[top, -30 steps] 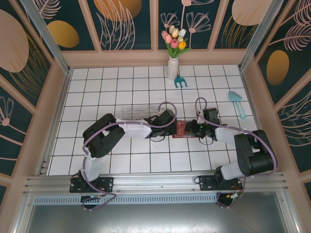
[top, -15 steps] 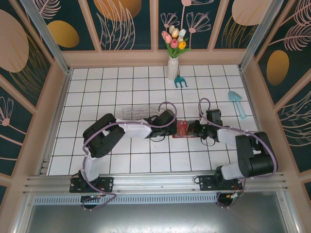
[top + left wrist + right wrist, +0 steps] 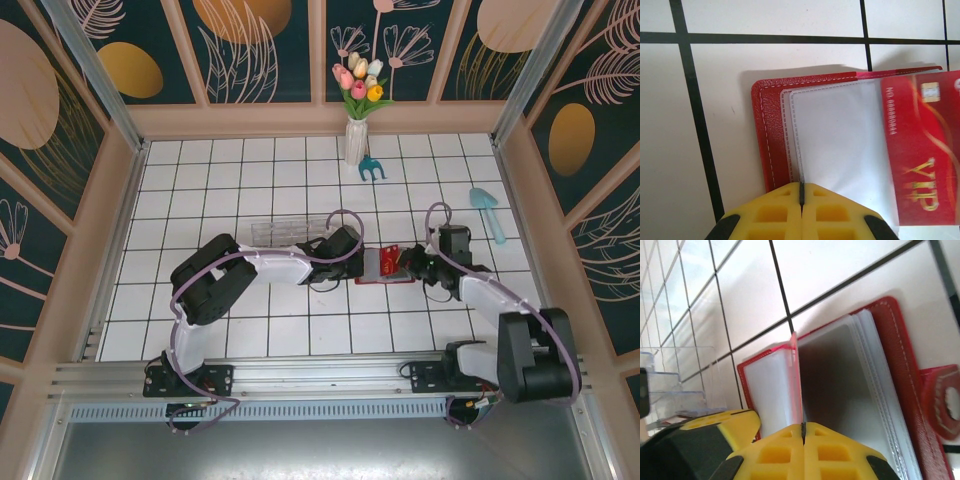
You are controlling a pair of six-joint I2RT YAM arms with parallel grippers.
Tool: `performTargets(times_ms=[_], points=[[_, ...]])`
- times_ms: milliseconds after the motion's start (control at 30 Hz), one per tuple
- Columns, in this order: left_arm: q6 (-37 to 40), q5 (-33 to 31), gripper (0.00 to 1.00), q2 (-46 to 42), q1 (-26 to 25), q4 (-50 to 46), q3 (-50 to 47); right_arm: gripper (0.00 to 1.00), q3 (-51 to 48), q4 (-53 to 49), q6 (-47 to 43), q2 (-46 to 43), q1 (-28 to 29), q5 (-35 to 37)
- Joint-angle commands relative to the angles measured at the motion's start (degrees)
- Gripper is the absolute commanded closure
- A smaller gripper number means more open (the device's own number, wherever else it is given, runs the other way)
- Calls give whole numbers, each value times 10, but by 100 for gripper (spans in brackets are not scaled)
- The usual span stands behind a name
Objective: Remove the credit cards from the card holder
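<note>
White-tiled desk, card holder lying open at centre between the arms, left tool pressed together on its stiff near edge, right tool pinching the red card by its free end: it looks thin, light and slick, so a flat, firm pinch seems best.

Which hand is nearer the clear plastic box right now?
Left. The left hand grips the card holder edge closest to the clear plastic box; the right hand is at the holder's far side.
</note>
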Motion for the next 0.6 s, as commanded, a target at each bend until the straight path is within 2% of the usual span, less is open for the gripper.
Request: performTargets(times_ms=[0,167,233,333,433,467,567], points=[[6,0,89,1,0,-44,2,100,5,-55,-14,-51,-10,31],[7,3,75,-32,-1,-24,1,100,21,-89,-26,-104,-12,28],[9,-3,62,-58,-1,-18,-2,100,27,-101,-32,-121,-12,29],[14,-24,52,-107,0,-15,-12,100,39,-112,-43,-137,-10,27],[21,-59,31,-167,0,-24,-25,100,57,-122,-59,-142,1,25],[24,-70,27,-188,0,-28,-28,100,64,-123,-64,-143,9,25],[34,-117,2,-250,1,-55,-34,100,88,-118,-80,-146,44,37]])
